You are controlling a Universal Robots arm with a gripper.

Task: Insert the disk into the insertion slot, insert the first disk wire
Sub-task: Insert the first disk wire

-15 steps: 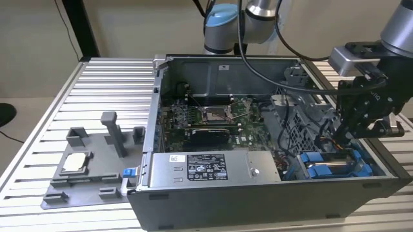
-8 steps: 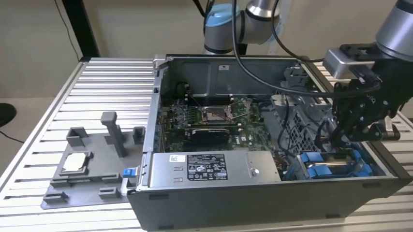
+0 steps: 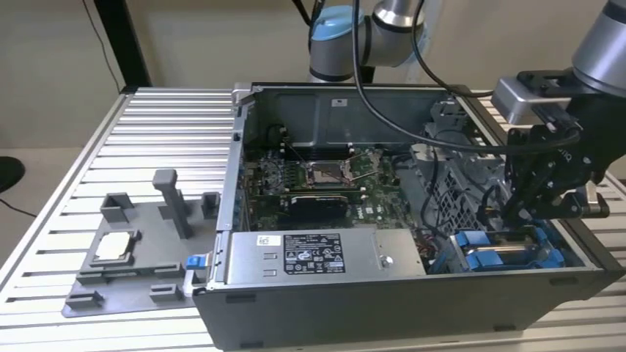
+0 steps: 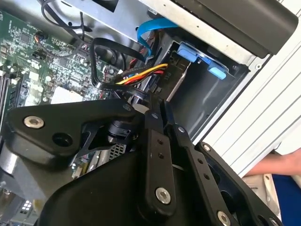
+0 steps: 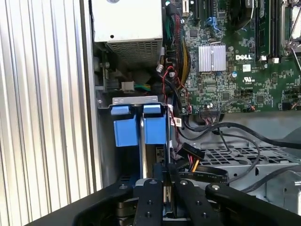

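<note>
A ribbed aluminium worktable (image 3: 146, 125) carries an open grey computer case (image 3: 391, 301), lying on its side against a plain beige wall. Nearest in the exterior view, the case's front wall runs across the foreground, with a grey moulded fixture tray (image 3: 127, 271) on the table toward the exterior view's left. Just behind that wall sit the power-supply box (image 3: 323, 253) and, at the exterior view's right, the insertion slot (image 3: 509, 253), a bay of the drive cage marked by blue plastic rails.

The disk (image 5: 151, 155) appears to be already seated there: in the first wrist view a thin metal edge runs down between the two blue tabs, well inside the cage, so the first step looks done. The gripper (image 3: 523, 209) hangs at the rear edge of that bay, about level with the top of the case. In both wrist views its black fingers (image 5: 162, 188) stand close together, nearly closed, and seem to pinch something small by the bundle of yellow, red and black wires (image 4: 146, 75); what it holds cannot be made out for certain. The black connector (image 5: 189, 153) on that bundle lies just beside the disk's edge and does not look plugged in, so the wire step seems under way, not finished.

Farther back lie the green motherboard (image 3: 323, 180) and the arm's base (image 3: 342, 37).
</note>
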